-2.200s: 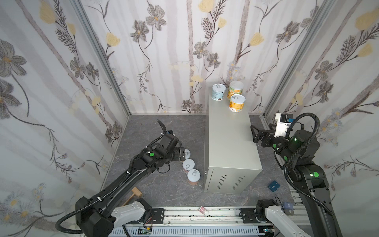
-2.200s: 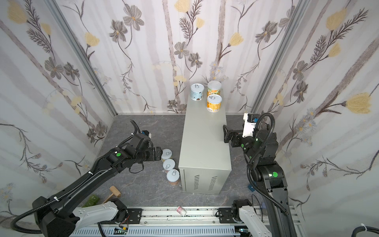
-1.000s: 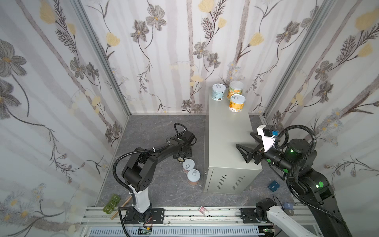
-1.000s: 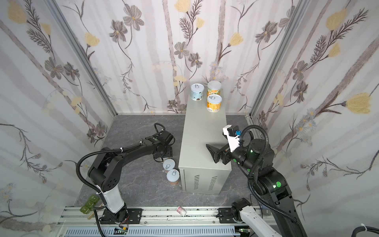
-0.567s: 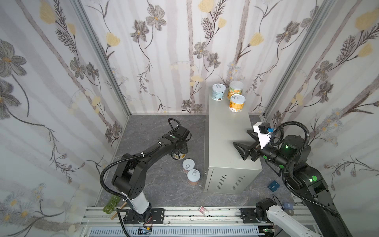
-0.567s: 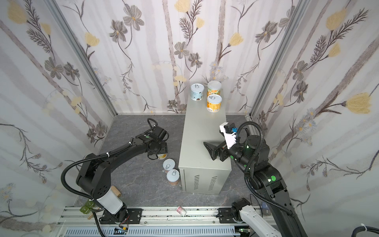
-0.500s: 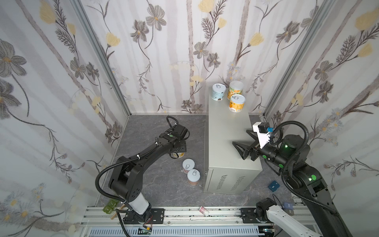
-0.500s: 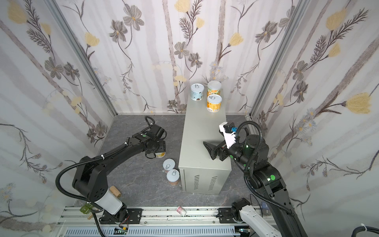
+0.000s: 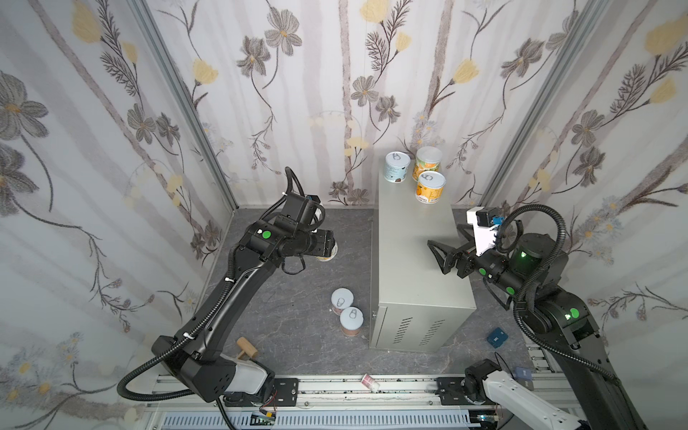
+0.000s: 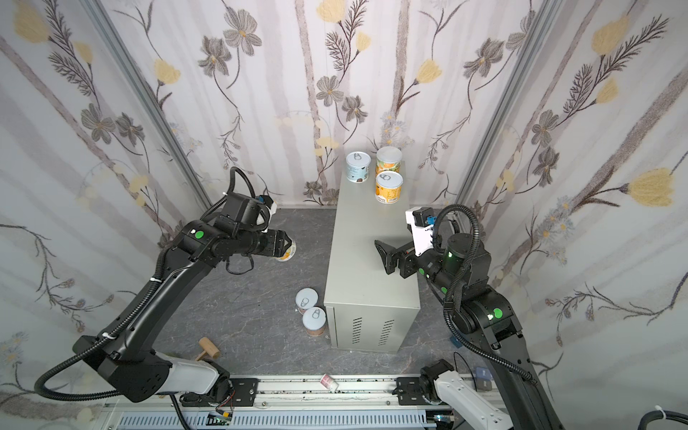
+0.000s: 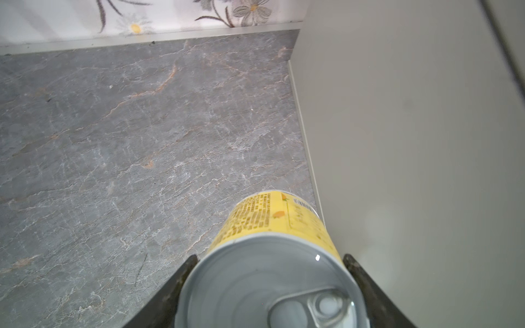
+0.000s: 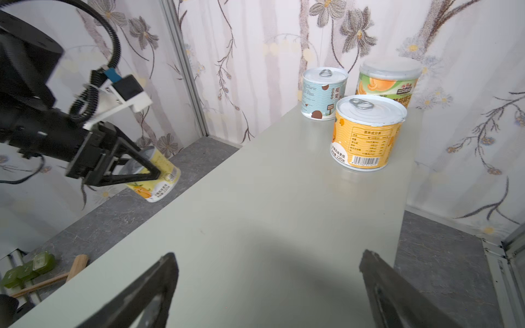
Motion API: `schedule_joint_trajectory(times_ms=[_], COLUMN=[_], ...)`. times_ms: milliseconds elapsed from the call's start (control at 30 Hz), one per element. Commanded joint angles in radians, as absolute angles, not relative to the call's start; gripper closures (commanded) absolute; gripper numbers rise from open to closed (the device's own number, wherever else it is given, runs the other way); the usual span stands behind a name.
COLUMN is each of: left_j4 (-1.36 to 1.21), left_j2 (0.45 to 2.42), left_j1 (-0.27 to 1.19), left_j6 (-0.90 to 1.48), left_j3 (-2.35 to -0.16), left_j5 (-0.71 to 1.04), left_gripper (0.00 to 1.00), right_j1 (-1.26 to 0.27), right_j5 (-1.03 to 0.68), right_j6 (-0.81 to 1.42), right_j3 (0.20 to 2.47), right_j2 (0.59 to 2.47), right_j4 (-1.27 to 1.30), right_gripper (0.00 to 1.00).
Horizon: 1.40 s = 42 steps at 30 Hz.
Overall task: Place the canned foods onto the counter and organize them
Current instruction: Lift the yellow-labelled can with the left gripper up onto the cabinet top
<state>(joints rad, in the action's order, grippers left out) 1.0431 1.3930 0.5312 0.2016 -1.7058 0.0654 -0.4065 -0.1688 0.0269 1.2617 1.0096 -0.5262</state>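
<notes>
Six cans are in sight: the pale blue can [image 9: 397, 166], green can [image 9: 428, 163], orange can [image 9: 430, 187], yellow can [image 11: 279, 221], farther floor can [image 9: 342, 298] and nearer floor can [image 9: 351, 321]. There is one counter [image 9: 411, 260], two arms (left arm [image 9: 231, 294], right arm [image 9: 558, 320]), one wooden mallet [image 9: 246, 348] and two blue blocks [image 9: 497, 338].

Three cans [image 9: 430, 186] on counter [image 9: 409, 253], far end — two cans [image 9: 351, 316] on floor [image 9: 298, 327] left.
</notes>
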Motion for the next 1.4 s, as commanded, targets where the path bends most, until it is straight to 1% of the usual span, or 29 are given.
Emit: schedule_joint_trajectory(times_ms=[0,100,367,633,767,1067,1233,1367], left_j4=[1.100,1.157,1.241,1.300,1.336,1.394,1.381,1.349], left_j2=[1.374,1.399,1.491,1.607,1.680,1.858,1.914,1.933], left_j1=[0.540,0.573,0.721,0.843,0.893,0.952,0.962,0.962], left_j6=[0.155,0.133,0.106,0.092,0.081,0.071,0.075,0.080], left_j3=[-1.783,-1.877,-2.091,-2.297,-2.405,-2.615,-2.666,-2.668], left_j5=[0.206,0.258,0.222,0.189,0.179,0.190,0.197,0.211], left_gripper=[0.50,0.49,0.49,0.49,0.49,0.50,0.49,0.49], right_j1=[-0.408,-0.408,-0.398,-0.391,-0.391,-0.391,-0.393,-0.393], right_j5=[-0.146,-0.127,-0.078,-0.147,-0.215,-0.253,-0.300,-0.299], right_j6=[0.041,0.023,-0.019,-0.054,-0.082,-0.083,-0.092,-0.091], right_j3=[1.266,1.271,1.272,1.227,1.204,1.161,1.142,1.127], right_j2=[1.010,0.997,0.986,0.958,0.931,0.887,0.865,0.853], right_j4=[-0.542,-0.550,-0.596,-0.596,-0.593,-0.584,-0.583,-0.581], right_gripper=[0.00,0.00,0.00,0.00,0.00,0.00,0.00,0.00])
